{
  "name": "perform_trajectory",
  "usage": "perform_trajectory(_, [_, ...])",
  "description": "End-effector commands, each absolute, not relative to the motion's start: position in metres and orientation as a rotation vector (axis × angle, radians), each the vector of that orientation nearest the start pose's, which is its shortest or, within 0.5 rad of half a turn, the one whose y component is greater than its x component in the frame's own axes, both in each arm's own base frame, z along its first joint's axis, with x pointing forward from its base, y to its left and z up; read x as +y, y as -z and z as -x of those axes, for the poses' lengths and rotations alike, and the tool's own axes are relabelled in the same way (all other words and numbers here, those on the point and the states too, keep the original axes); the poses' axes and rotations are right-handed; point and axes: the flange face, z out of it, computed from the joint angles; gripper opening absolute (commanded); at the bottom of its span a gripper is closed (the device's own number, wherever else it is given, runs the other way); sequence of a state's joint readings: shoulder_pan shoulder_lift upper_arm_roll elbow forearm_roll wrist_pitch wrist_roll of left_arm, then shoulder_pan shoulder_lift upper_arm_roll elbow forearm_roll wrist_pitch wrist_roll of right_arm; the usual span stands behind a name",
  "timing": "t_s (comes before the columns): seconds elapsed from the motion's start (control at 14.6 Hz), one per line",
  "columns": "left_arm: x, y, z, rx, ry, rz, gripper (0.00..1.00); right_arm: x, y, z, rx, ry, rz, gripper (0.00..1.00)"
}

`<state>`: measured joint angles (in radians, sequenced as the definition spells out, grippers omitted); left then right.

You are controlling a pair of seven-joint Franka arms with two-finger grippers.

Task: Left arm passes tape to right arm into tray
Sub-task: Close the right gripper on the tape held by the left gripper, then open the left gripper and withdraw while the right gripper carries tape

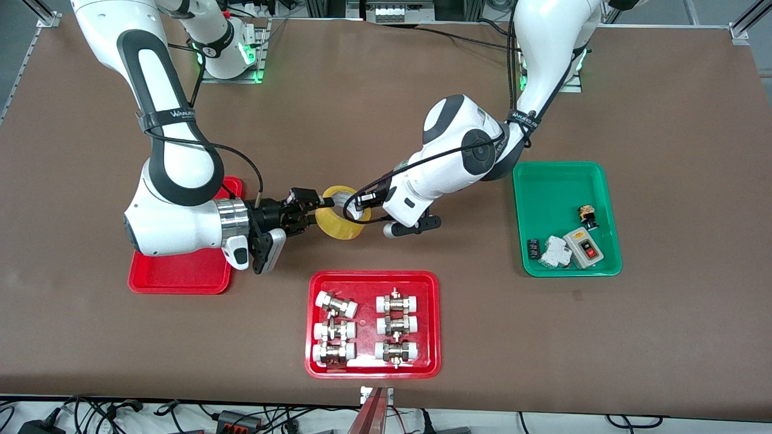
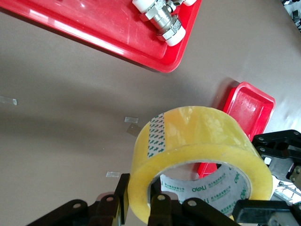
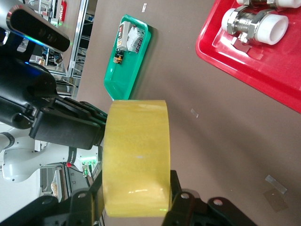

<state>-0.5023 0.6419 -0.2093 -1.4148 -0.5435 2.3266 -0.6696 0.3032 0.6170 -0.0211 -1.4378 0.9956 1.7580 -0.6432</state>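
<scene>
The yellow tape (image 1: 341, 218) hangs in the air over bare table between both grippers. My left gripper (image 1: 357, 211) is shut on the roll's wall, one finger inside the ring and one outside, as the left wrist view (image 2: 141, 203) shows on the tape (image 2: 197, 141). My right gripper (image 1: 313, 212) is closed across the roll's width, fingers against both flat faces, as the right wrist view (image 3: 136, 200) shows on the tape (image 3: 136, 155). The plain red tray (image 1: 181, 274) lies under the right arm's wrist and is partly hidden by it; it also shows in the left wrist view (image 2: 249, 106).
A red tray with metal pipe fittings (image 1: 429, 319) lies nearer the front camera than the tape. A green tray (image 1: 543, 199) holding small electrical parts lies toward the left arm's end of the table.
</scene>
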Motion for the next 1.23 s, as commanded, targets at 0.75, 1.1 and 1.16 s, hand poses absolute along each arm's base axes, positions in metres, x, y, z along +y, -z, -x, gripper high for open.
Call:
perform_trajectory(0.75, [-0.417,-0.404,-0.623,0.443,0.047,-2.517,1.0,0.272,-0.345,-0.649,-0.641,-0.123,2.084,0.23])
perform_trajectory(1.1, [-0.333,-0.446,-0.634,0.467,0.198,-2.644,1.0,0.27,-0.333,-0.649,-0.645,-0.145,2.103,0.23])
perform_trajectory(1.16, [-0.312,-0.451,-0.635,0.463,0.215,-2.71,1.0,0.27,-0.328,-0.649,-0.641,-0.153,2.106,0.23])
